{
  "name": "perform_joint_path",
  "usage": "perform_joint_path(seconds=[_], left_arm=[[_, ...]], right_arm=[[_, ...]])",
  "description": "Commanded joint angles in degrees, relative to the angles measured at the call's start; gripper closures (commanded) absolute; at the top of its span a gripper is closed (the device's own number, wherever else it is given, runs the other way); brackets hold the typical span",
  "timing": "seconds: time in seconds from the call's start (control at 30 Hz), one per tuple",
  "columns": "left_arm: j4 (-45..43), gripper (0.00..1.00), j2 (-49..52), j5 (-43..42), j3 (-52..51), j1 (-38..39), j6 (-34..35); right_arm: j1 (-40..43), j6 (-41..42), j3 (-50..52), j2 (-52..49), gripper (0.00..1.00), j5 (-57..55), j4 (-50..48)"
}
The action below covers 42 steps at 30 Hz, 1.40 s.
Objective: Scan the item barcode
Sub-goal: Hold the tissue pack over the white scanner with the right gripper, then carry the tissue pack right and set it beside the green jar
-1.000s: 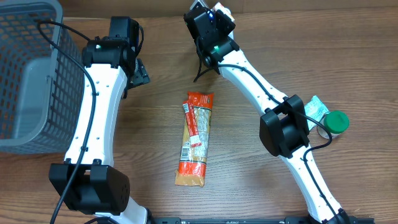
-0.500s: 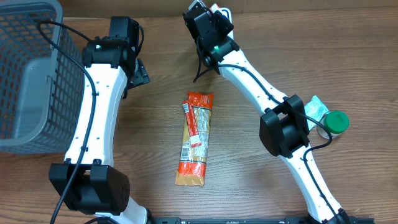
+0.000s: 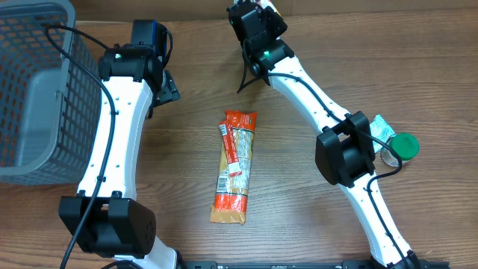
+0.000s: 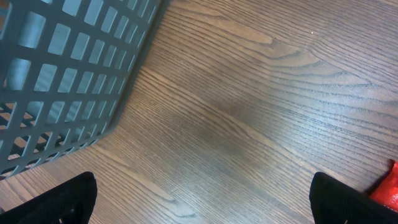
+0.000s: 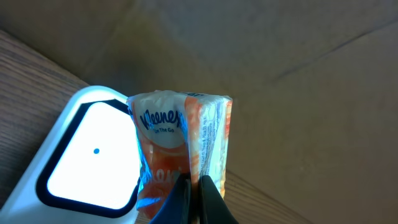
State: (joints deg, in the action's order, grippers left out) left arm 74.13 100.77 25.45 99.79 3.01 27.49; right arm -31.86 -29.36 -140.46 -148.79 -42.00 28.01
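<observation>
An orange and white Kleenex tissue pack [image 5: 186, 137] is the item, and my right gripper [image 5: 194, 199] is shut on its lower edge. In the right wrist view the pack stands upright right next to the white scanner [image 5: 87, 155], whose window glows bright; whether they touch I cannot tell. From overhead, the right gripper [image 3: 258, 15] is at the table's far edge and hides the pack. My left gripper [image 4: 202, 208] hangs open over bare wood beside the basket, nothing between its fingers [image 4: 62, 202].
A grey mesh basket [image 3: 37, 90] fills the far left and shows in the left wrist view as the basket [image 4: 62, 74]. A long orange noodle packet [image 3: 235, 166] lies mid-table. A green-lidded bottle [image 3: 403, 146] and a teal packet [image 3: 381, 128] sit at the right.
My right arm has shifted slightly farther toward the back edge with the tissue pack. The left arm has not moved.
</observation>
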Motion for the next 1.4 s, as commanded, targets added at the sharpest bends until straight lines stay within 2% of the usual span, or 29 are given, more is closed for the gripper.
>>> perform_joint_path(seconds=[0.0, 0.13, 0.27, 0.47, 0.63, 0.83, 0.93, 1.03, 1.13, 1.27, 1.37], left_arm=[[-0.04, 0.0, -0.39, -0.04, 0.72, 0.39, 0.17], [-0.07, 0.0, -0.39, -0.04, 0.72, 0.39, 0.17], [-0.07, 0.0, -0.39, -0.04, 0.72, 0.39, 0.17], [-0.07, 0.0, -0.39, -0.04, 0.72, 0.39, 0.17], [-0.07, 0.0, -0.39, -0.04, 0.72, 0.39, 0.17], [-0.07, 0.0, -0.39, -0.04, 0.72, 0.39, 0.17], [-0.07, 0.0, -0.39, -0.04, 0.72, 0.39, 0.17], [-0.07, 0.0, -0.39, -0.04, 0.72, 0.39, 0.17], [-0.04, 0.0, -0.39, -0.04, 0.72, 0.39, 0.17], [-0.07, 0.01, -0.39, -0.04, 0.72, 0.39, 0.17], [-0.07, 0.0, -0.39, -0.04, 0.72, 0.39, 0.17]], right_arm=[[0.35, 0.61, 2.29, -0.83, 0.96, 0.15, -0.55], [0.7, 0.98, 4.2, -0.83, 0.96, 1.2, -0.59], [0.74, 5.38, 3.65, -0.15, 0.96, -1.68, -1.99], [0.2, 8.46, 3.02, 6.05, 0.96, -2.93, 1.9], [0.0, 17.75, 3.02, 14.43, 0.96, 1.03, 15.37], [2.12, 33.2, 3.02, 24.52, 0.96, 23.37, 39.01], [4.35, 39.67, 3.02, 26.84, 0.96, 29.35, 49.81], [6.43, 42.51, 3.15, 27.71, 0.96, 33.88, 59.06], [7.19, 42.95, 3.15, 28.33, 0.96, 34.1, 64.17], [7.19, 43.41, 3.19, 30.71, 0.96, 33.48, 69.07], [7.19, 43.36, 5.92, 34.25, 0.96, 34.38, 69.07]])
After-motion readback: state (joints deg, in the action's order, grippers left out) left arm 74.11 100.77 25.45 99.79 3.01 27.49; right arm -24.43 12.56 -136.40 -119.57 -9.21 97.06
